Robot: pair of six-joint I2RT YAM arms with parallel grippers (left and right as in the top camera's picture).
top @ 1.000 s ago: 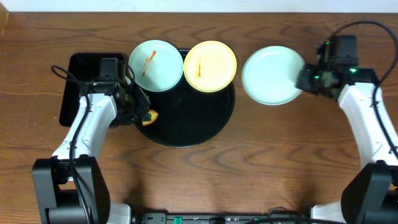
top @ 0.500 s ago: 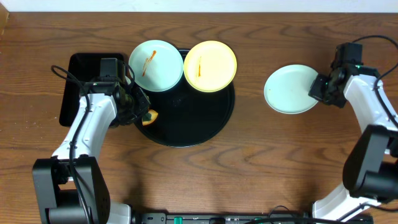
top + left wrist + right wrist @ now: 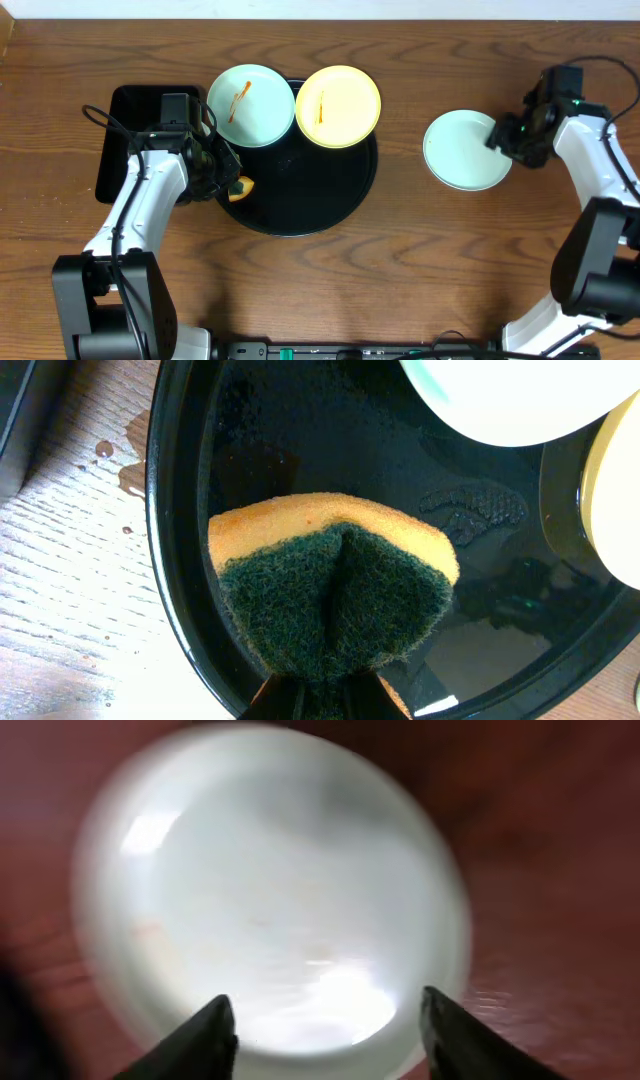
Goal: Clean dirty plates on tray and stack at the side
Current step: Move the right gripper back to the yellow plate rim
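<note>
Streaked blue-green plate [image 3: 250,105], streaked yellow plate [image 3: 338,105] on black tray [image 3: 300,195]; clean plate [image 3: 462,150] well apart.

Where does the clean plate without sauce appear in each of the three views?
Overhead: the clean plate lies on the table, right of the tray.
Left wrist: just a sliver of its rim at the right edge, low down; the left gripper pinches a sponge.
Right wrist: it fills the picture.
Shared landmark: the right gripper at its rim.

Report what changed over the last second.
The right gripper carried the clean blue-green plate rightward and toward the near side, away from the tray, onto the table; its fingers are now spread. Unchanged: left gripper shut on the sponge, streaked blue-green plate and yellow plate on the tray.
</note>
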